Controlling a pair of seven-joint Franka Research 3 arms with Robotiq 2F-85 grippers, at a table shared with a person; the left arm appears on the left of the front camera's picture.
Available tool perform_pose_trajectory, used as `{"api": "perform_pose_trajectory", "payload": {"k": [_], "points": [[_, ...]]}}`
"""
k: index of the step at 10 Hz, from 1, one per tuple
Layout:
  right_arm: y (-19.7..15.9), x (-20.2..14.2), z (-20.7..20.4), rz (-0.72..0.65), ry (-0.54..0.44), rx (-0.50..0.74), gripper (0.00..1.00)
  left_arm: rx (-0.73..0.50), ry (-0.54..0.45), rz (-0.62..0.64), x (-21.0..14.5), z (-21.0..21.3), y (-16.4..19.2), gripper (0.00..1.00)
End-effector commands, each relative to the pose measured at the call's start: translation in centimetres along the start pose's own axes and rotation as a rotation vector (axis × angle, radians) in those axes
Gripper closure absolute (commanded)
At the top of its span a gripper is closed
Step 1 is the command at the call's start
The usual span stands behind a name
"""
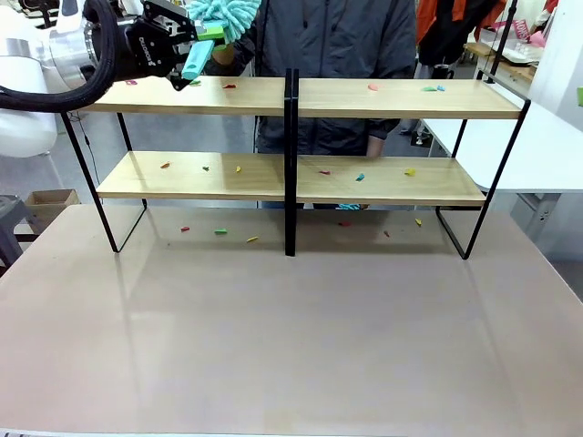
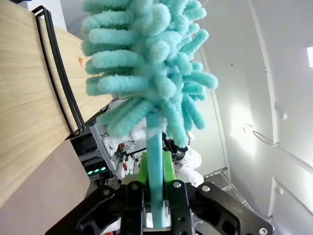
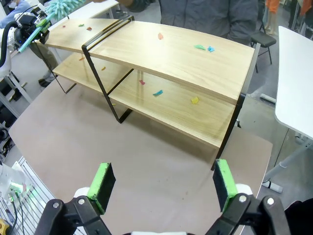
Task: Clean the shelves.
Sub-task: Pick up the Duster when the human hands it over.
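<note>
Left gripper (image 2: 155,171) — clamped on teal duster (image 2: 146,63) handle at the shelves' (image 1: 392,100) top-left end; right gripper (image 3: 164,182) — wide open, empty. Risk: a brisk sweep may scatter scraps (image 1: 373,87) onto the table (image 1: 291,346).

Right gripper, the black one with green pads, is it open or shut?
Open: the right gripper has its green pads standing wide apart, nothing between them, bare brownish tabletop beyond.

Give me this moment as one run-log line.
left tool: shut on duster, by top shelf's left end | right tool: open, empty | shelves: scraps on both tiers
</note>
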State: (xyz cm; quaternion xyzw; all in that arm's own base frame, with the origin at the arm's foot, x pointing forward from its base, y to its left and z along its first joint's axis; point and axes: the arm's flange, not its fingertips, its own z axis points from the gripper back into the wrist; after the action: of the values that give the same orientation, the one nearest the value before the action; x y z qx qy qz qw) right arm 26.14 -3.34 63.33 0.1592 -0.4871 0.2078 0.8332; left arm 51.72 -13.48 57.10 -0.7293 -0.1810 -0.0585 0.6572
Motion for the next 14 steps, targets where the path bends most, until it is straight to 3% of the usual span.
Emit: {"api": "perform_pose_trajectory", "payload": {"k": [1, 4, 7, 8, 10, 11, 12, 13, 14], "points": [[0.0, 0.0, 0.0, -0.001, -0.002, 0.002, 0.0, -0.014, 0.039, -0.043, -0.7, 0.6, -1.6, 1.0], [0.0, 0.0, 0.0, -0.001, -0.002, 0.002, 0.0, 0.075, 0.312, -0.237, -4.3, 5.9, -8.1, 1.0], [0.0, 0.0, 0.0, -0.001, -0.002, 0.002, 0.0, 0.277, 0.562, -0.39, -10.1, 17.1, -14.4, 1.0], [0.0, 0.0, 0.0, -0.001, -0.002, 0.002, 0.0, 0.37, 0.567, -0.447, -12.1, 21.2, -16.7, 1.0], [0.0, 0.0, 0.0, -0.001, -0.002, 0.002, 0.0, 0.528, 0.465, -0.506, -16.3, 29.9, -20.7, 1.0], [0.0, 0.0, 0.0, -0.001, -0.002, 0.002, 0.0, 0.685, 0.362, -0.474, -18.5, 34.6, -21.6, 1.0], [0.0, 0.0, 0.0, -0.001, -0.002, 0.002, 0.0, 0.713, 0.25, -0.459, -20.2, 38.4, -22.2, 1.0], [0.0, 0.0, 0.0, -0.001, -0.002, 0.002, 0.0, 0.77, 0.194, -0.446, -21.9, 41.7, -22.1, 1.0], [0.0, 0.0, 0.0, -0.001, -0.002, 0.002, 0.0, 0.871, 0.198, -0.364, -22.4, 43.6, -21.6, 1.0]]}}
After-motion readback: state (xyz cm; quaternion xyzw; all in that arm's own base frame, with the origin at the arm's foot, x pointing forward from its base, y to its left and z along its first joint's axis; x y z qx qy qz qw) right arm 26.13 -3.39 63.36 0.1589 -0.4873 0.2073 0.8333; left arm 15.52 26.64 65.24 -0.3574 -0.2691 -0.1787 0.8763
